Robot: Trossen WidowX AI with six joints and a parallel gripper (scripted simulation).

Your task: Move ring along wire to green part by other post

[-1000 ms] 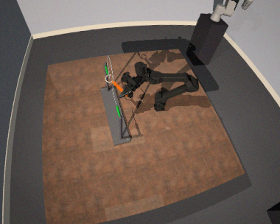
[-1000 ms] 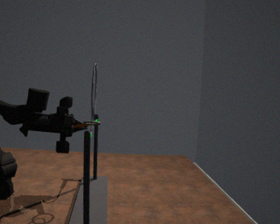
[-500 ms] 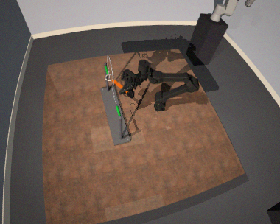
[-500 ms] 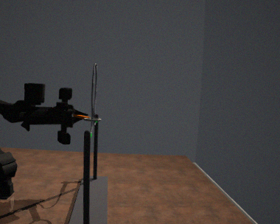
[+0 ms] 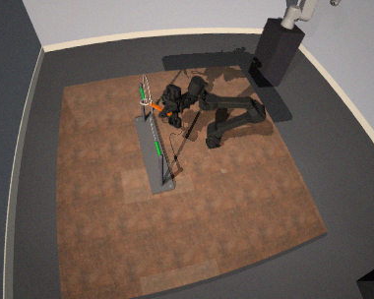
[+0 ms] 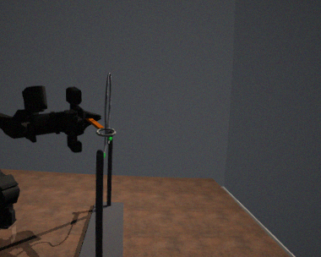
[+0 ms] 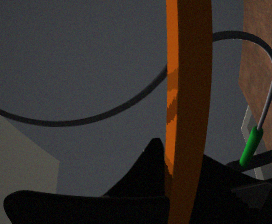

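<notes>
The ring [image 5: 145, 102] [image 6: 106, 132] sits level around the wire, near the top of the far post [image 5: 145, 112] [image 6: 110, 173], just above that post's green part [image 5: 142, 92] [image 6: 110, 138]. Its orange handle [image 5: 157, 106] [image 6: 95, 123] [image 7: 187, 83] runs back into my gripper [image 5: 168, 112] [image 6: 89, 117] [image 7: 183, 179], which is shut on it. The thin grey wire [image 6: 108, 95] [image 7: 80, 121] arches high above the ring. The other green part [image 5: 157, 148] [image 6: 104, 155] is by the near post [image 5: 162, 172] [image 6: 100, 199]. I cannot tell whether the ring touches the wire.
The posts stand on a narrow grey base plate [image 5: 147, 143] [image 6: 114, 228] on the brown tabletop. My arm's base [image 5: 214, 140] is to the right of the stand. A dark box [image 5: 279, 49] stands at the back right.
</notes>
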